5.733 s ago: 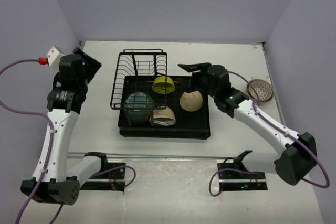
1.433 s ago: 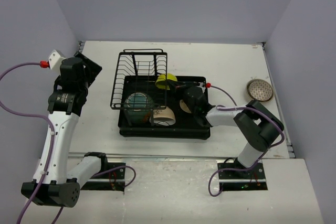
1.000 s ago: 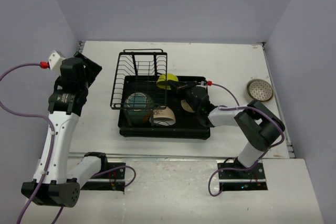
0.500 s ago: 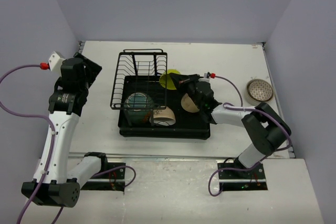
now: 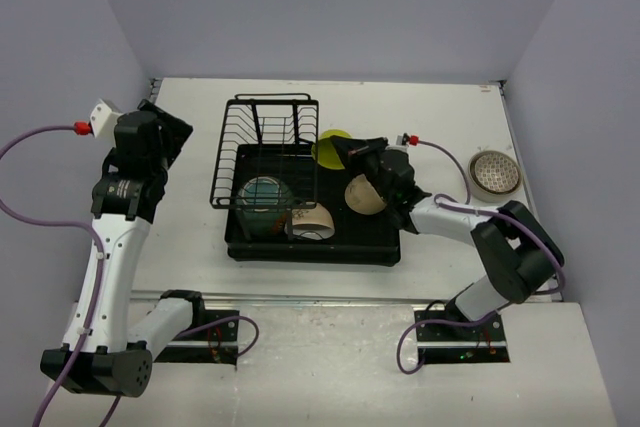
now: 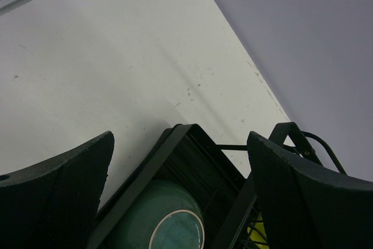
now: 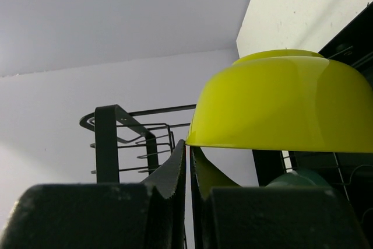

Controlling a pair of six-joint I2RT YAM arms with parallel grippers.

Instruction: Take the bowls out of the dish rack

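The black dish rack holds a teal bowl, a cream bowl with a brown band and a smooth cream bowl. My right gripper is shut on the rim of the yellow-green bowl, which hangs over the tray's back edge beside the wire holder. In the right wrist view the fingertips pinch the yellow-green bowl's lower left rim. My left gripper stands open to the left of the rack. In its view the teal bowl and the tray corner lie below its jaws.
A brown-patterned bowl rests upright on the table at the far right. White table stretches behind and to the right of the rack. Walls close in the left, back and right sides.
My right gripper has lifted the yellow-green bowl away from the wire holder, moving it back and to the right. The left arm has stayed still.
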